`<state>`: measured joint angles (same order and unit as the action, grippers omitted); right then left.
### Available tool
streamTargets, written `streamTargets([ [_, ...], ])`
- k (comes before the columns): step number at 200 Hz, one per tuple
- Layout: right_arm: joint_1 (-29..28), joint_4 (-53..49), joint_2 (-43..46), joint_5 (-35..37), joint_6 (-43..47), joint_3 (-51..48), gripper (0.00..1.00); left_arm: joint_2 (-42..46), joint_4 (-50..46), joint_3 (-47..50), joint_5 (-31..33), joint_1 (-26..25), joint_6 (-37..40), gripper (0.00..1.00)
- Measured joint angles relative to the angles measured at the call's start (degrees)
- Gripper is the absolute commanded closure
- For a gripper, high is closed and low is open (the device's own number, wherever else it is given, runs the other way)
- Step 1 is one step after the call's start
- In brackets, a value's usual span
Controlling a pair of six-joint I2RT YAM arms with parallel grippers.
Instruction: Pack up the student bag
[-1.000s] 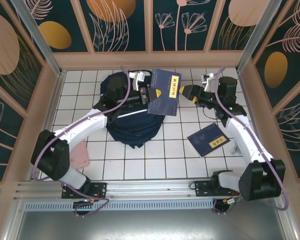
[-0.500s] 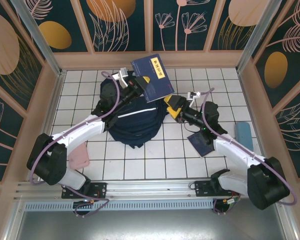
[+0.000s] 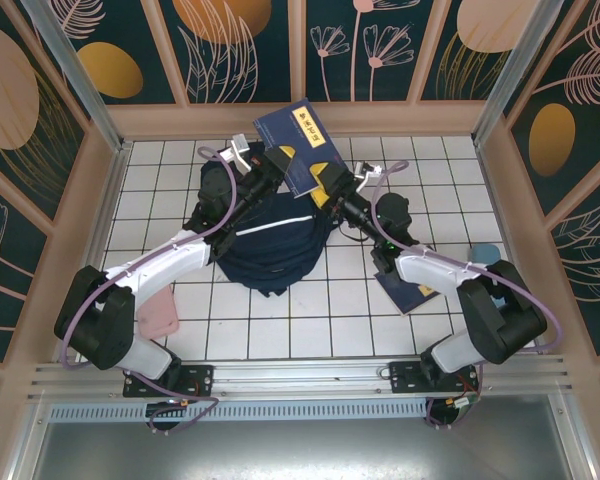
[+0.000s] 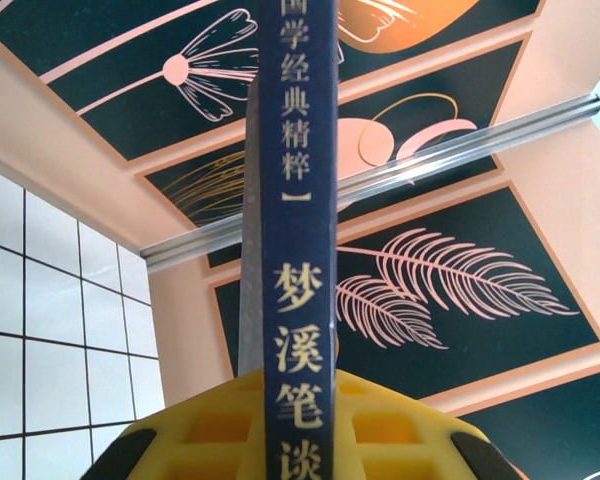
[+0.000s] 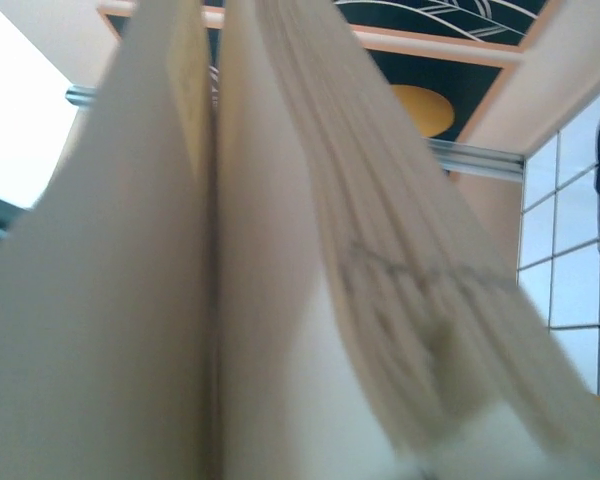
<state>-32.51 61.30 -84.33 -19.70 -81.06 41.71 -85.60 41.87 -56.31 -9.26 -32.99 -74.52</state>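
Observation:
The student bag point(image 3: 270, 250), a dark navy backpack with a thin white stripe, lies on the white tiles at centre left. Above its far end my left gripper point(image 3: 280, 166) is shut on a navy book point(image 3: 298, 145) with yellow lettering, holding it tilted in the air. In the left wrist view the book's spine point(image 4: 298, 200) stands upright between the yellow fingers point(image 4: 200, 432). My right gripper point(image 3: 327, 187) sits against the book's lower right edge. The right wrist view is close on fanned, blurred pages point(image 5: 280, 260), and the right jaws are hidden.
A second navy book point(image 3: 412, 292) lies flat on the tiles under the right forearm. A pink object point(image 3: 160, 315) rests at the near left by the left arm's base, and a light blue object point(image 3: 485, 255) at the right. Patterned walls enclose the table.
The left arm has lifted the book back and to the left, over the bag's far end. The right gripper has swung left from the right side to the book's edge.

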Motion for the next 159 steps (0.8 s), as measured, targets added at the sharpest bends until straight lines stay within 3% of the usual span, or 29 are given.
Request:
streamTargets([
  [54, -1.11, 3.13, -1.03, 4.5, -2.49, 0.33, 0.74, 0.07, 0.52, 0.7, 1.99, 0.0, -1.68, 0.92],
  [69, -1.22, 3.17, -1.03, 5.77, -2.69, 0.26, 0.81, 0.07, 0.48, 1.62, 2.58, 0.0, -1.75, 0.8],
  [83, -1.36, 2.95, -1.01, 7.02, -2.14, -0.24, 0.88, 0.07, 0.04, 1.92, 2.73, 0.0, -2.12, 0.65],
  [93, -1.36, 2.01, -0.7, 7.91, -1.11, -0.7, 0.94, 0.09, -0.76, 1.9, 2.73, 0.0, -1.4, 0.48],
  [110, -1.2, -1.62, 0.46, 8.92, 1.03, -1.29, 0.99, 0.17, -4.98, 1.05, 2.75, 0.0, -0.11, 0.31],
  [133, 0.13, -9.88, 4.44, 9.53, 5.92, -1.62, 1.0, 0.48, -12.22, -0.39, 2.99, 0.0, 5.31, 0.23],
  [159, 3.63, -20.7, 12.66, 10.12, 12.94, -3.08, 1.0, 1.22, -22.99, -0.61, 3.76, 0.0, 14.93, 0.2],
])
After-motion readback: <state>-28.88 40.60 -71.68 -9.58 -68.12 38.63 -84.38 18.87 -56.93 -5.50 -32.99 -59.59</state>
